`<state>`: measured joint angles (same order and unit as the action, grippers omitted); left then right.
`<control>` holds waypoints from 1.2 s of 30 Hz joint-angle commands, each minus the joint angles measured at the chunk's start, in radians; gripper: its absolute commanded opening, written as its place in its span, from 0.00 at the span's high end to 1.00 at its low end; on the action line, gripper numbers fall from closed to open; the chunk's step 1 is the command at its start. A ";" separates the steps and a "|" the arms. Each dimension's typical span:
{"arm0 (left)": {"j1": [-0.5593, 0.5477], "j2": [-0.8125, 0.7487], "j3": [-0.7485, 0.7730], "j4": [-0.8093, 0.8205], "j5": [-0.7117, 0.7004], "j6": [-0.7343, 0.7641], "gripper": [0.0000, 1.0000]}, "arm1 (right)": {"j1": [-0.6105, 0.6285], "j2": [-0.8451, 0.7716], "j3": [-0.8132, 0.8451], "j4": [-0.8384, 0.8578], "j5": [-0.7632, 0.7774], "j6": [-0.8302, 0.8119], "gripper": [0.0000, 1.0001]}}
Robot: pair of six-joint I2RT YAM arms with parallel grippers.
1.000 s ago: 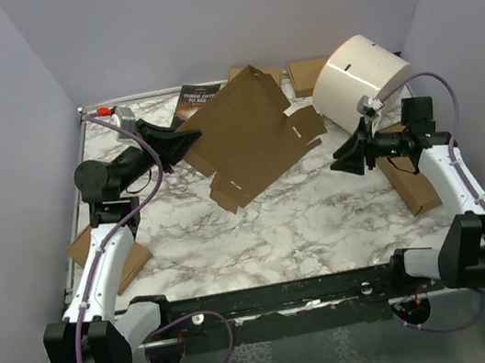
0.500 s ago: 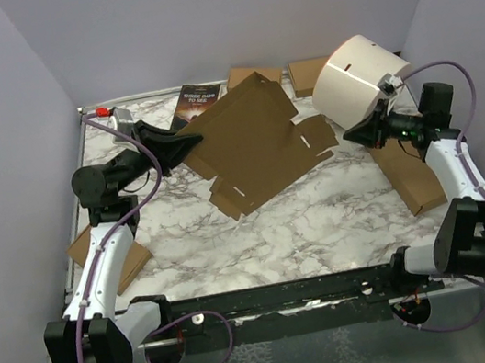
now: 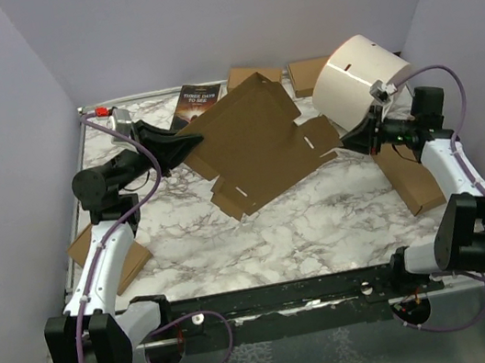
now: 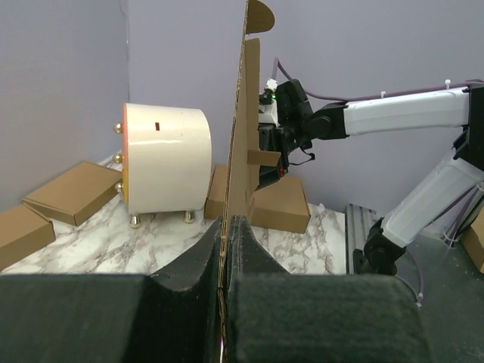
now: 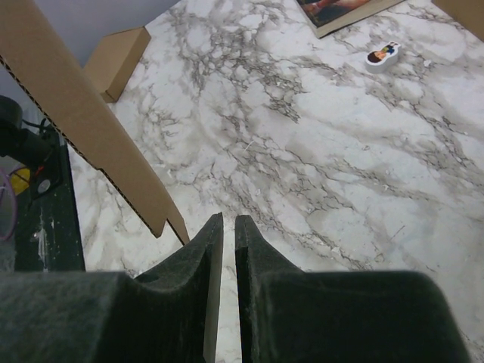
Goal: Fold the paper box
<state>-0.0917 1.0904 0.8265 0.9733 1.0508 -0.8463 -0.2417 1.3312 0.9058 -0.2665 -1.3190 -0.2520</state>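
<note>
Left gripper (image 4: 227,227) clamps the paper box (image 3: 250,143) by its edge; right gripper (image 5: 228,223) nearly closed, empty.
Sheet unfolded, no flap raised yet.

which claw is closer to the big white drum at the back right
Right. The right claw sits just on the near side of the white drum, at the cardboard sheet's right tab. The left claw pinches the sheet's left corner, well away from it.

High rear camera overlooks the whole table (image 3: 304,218); both close wrist cameras share the paper box (image 3: 250,143).
</note>
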 commanded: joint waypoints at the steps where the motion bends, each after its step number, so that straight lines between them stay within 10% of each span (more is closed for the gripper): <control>1: 0.007 0.006 -0.004 0.080 0.000 -0.028 1.00 | 0.018 -0.016 -0.004 -0.072 -0.081 -0.090 0.87; 36: 0.027 0.010 0.021 0.032 -0.011 0.019 1.00 | 0.039 -0.075 0.003 -0.328 -0.129 -0.335 0.80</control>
<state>-0.0750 1.0992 0.8223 0.9928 1.0496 -0.8425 -0.2081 1.2797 0.9035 -0.5694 -1.4590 -0.5617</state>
